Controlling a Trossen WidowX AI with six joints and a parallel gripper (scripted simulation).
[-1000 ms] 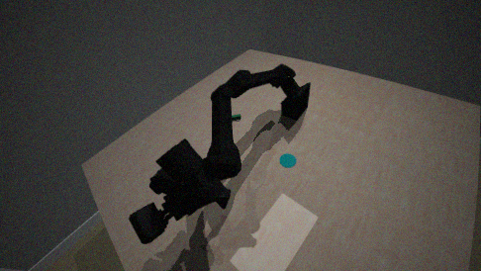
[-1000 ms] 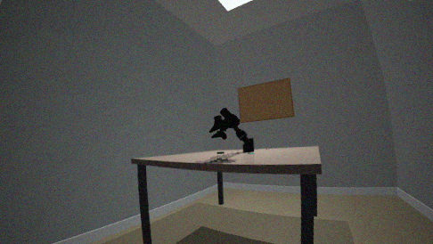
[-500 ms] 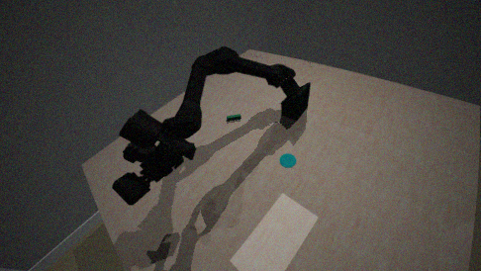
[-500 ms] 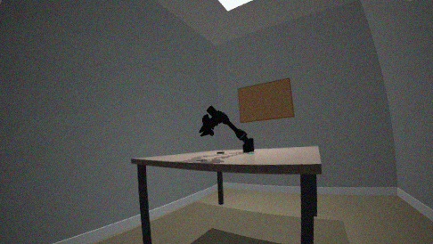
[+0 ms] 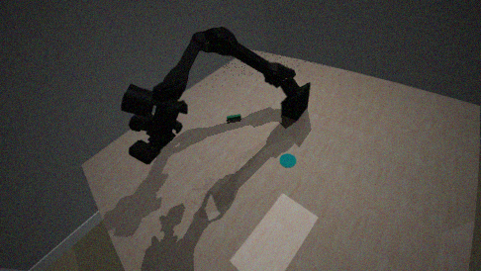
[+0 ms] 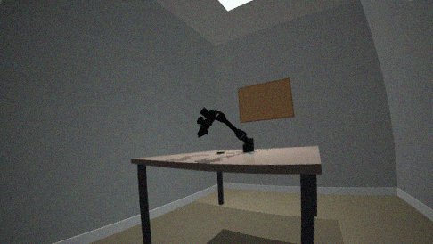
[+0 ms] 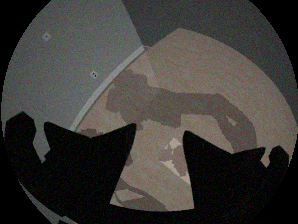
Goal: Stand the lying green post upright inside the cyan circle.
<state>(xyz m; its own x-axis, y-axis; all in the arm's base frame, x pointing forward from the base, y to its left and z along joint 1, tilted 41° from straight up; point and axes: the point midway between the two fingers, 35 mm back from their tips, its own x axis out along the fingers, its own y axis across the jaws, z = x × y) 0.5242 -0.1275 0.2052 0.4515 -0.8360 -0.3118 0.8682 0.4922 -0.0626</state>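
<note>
So the gripper (image 5: 289, 119) sits half open, holding nothing, well left of the green post (image 5: 234, 118) lying mid-surface (image 5: 396, 173), far from edges.

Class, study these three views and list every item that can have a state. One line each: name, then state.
Green post: lying on its side on the table, untouched, apart from the gripper.
Cyan circle: unoccupied, nothing standing in it.
Gripper: high above the table, beyond the post from the circle; fingers partly open, holding nothing.
Arm: stretched out across the table from its base.
</note>
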